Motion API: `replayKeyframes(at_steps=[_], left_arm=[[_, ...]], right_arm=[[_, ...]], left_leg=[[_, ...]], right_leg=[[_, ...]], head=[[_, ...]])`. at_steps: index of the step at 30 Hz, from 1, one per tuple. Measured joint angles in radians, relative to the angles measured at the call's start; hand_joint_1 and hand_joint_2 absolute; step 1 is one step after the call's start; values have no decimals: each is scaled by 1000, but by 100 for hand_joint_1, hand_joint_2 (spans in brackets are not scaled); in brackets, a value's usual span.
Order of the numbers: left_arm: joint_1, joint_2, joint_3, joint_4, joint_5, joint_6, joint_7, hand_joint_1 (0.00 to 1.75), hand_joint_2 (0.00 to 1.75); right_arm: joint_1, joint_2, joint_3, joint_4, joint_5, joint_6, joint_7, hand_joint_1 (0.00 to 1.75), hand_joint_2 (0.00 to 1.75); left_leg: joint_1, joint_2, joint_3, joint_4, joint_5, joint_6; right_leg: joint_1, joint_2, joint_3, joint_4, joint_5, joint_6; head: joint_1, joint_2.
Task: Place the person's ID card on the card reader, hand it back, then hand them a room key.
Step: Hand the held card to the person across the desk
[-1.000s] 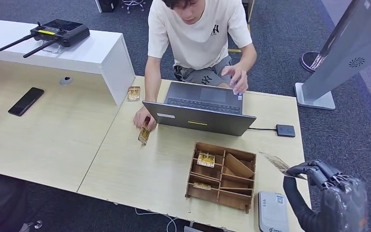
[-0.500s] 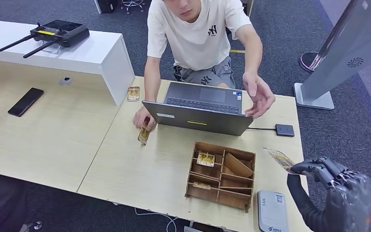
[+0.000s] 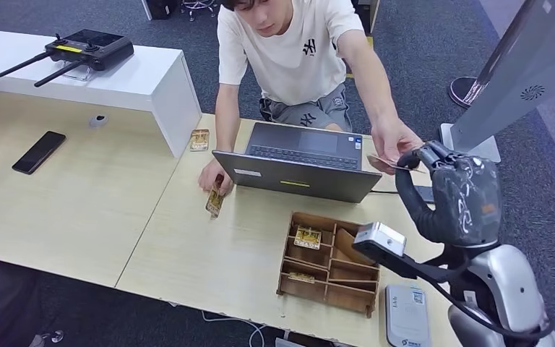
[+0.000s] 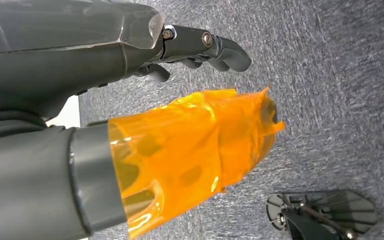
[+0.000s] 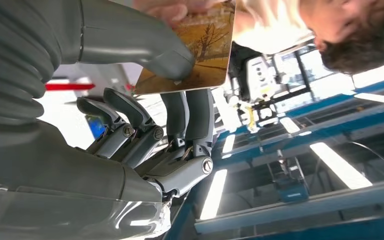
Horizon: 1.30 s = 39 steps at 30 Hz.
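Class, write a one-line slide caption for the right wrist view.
The robot's grey right hand pinches a brown tree-picture card while a person's hand takes its other end.

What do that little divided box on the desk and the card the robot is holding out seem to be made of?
The divided box looks like thin brown wood or plywood: matt, flat slotted panels. The card looks like glossy plastic, hedged: stiff, rounded corner, printed landscape picture. The right hand pinches it while the person's hand takes hold.
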Motion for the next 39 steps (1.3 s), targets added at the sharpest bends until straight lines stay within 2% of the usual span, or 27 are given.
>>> replayKeyframes(at_steps=[5,10,11,14,15,22,30,35,39], left_arm=[[-23,35,-13,54,-10,10,3,0,0],[-36,57,-30,90,-14,17,15,0,0],[-38,60,-33,95,-14,17,15,0,0],[-42,65,-40,105,-12,18,16,0,0],[-43,66,-42,107,-11,18,16,0,0],[-43,73,-54,112,-4,18,17,0,0],[-39,74,-57,112,14,16,17,0,0],[-33,70,-57,112,32,15,17,0,0],[-23,63,-57,109,48,13,15,0,0]], right_arm=[[-155,64,48,174,74,24,63,175,175],[-242,104,84,327,152,24,85,175,175],[-250,108,92,352,165,24,86,137,175],[-262,117,111,406,190,28,88,6,175],[-263,119,116,421,196,31,89,0,175],[-263,124,141,475,215,33,99,0,175],[-207,124,126,445,160,-69,105,0,175],[-117,134,62,344,52,-166,73,0,175],[-30,160,-10,237,-99,-231,10,0,175]], left_leg=[[0,0,0,0,2,-1],[0,-2,-1,0,4,-1],[0,-2,-1,0,4,-1],[0,-3,-1,0,3,-1],[0,-3,-1,0,3,-1],[0,-3,-3,0,3,-1],[0,-3,-3,0,3,-1],[0,-3,-3,0,2,-1],[0,-3,-3,0,2,-1]], right_leg=[[0,0,0,0,1,0],[0,-2,0,0,2,-1],[0,-2,0,0,2,-1],[0,-2,-1,0,2,-1],[0,-2,-1,0,2,-1],[0,-2,-3,0,2,-1],[0,-3,-3,0,2,-1],[0,-3,-3,0,2,-1],[0,-3,-4,0,2,-1]], head=[[0,0],[0,0],[0,0],[0,0],[0,0],[0,0],[0,0],[0,0],[0,0]])
